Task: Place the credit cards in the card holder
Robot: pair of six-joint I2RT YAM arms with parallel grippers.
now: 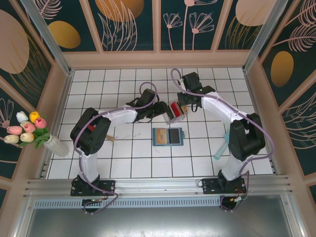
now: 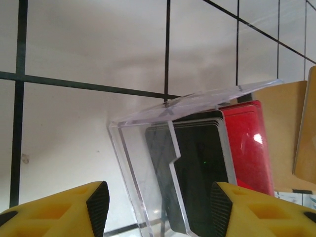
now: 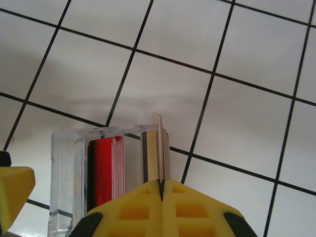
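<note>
Pinching the top edge of the tan card between pressed-together fingers, the right gripper holds it inside the clear rack. The hold is thin and near the rim. I judge a crooked pull could jam the card against the rack wall, tip the rack, or let the card slip free.

The left gripper is spread wide astride the rack, and I cannot tell whether it touches. If not, nothing steadies the rack.

The red card and black card stand upright in the rack beside the tan one. The card holder, teal with a pale half and a dark half, lies flat on the tiled table near the rack, on the side toward the arm bases.
</note>
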